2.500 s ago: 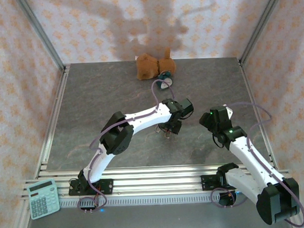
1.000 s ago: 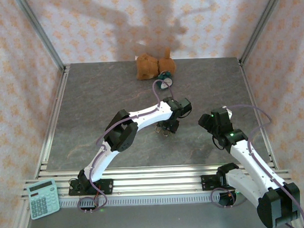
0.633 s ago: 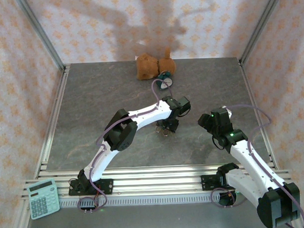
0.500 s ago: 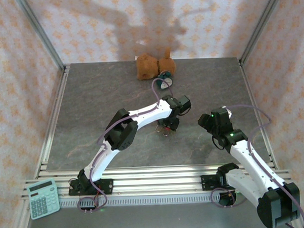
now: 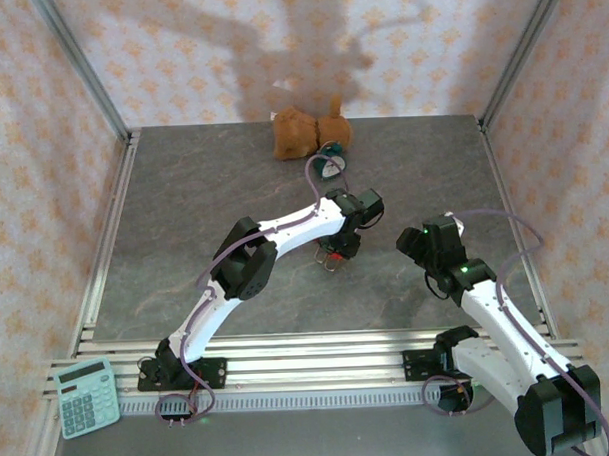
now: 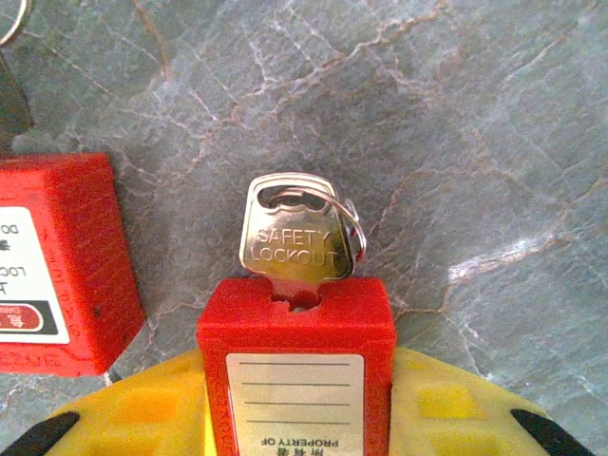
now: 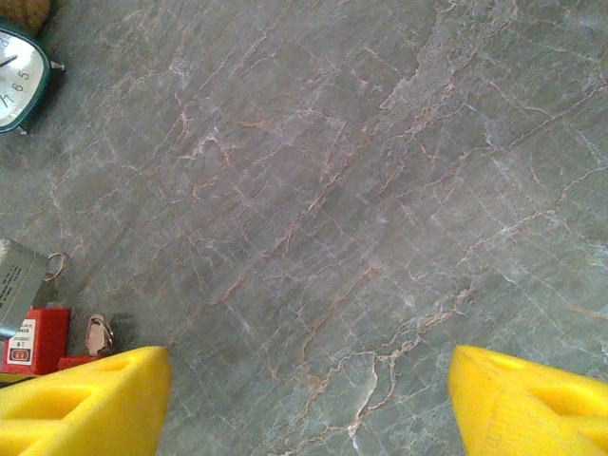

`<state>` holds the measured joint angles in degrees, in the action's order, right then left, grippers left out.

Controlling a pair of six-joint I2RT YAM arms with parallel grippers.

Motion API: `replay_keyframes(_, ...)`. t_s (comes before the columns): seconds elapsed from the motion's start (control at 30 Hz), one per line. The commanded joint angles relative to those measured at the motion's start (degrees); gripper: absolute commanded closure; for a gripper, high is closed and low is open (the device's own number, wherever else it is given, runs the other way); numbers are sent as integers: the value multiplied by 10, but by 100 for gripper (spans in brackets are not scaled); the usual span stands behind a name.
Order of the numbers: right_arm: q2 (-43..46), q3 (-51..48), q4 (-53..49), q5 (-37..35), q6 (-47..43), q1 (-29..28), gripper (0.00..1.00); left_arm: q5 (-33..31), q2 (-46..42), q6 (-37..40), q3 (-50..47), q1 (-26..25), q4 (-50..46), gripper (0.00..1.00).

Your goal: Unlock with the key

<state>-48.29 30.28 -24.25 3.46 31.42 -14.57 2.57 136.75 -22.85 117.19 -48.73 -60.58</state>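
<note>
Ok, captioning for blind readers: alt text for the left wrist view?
A red padlock with a key stamped SAFETY LOCKOUT in its keyhole is held between the yellow fingers of the left end effector. A second red padlock lies beside it on the grey table.

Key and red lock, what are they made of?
The key looks like shiny metal, pale silvery-gold: it gleams and has SAFETY LOCKOUT stamped into it. The red padlock it sits in is probably plastic: smooth, rather dull, evenly red, with a white label that looks like paper.
</note>
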Motion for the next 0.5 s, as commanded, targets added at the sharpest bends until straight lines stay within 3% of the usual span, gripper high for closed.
replay_keyframes(0.0, 5, -8, 11, 0, -6, 2, 24, -42, -11, 10, 1, 3, 13, 71)
replay_keyframes(0.47, 12, 4, -17, -25, -11, 2, 24, 20, -37, 61, -8, -63, 5, 69)
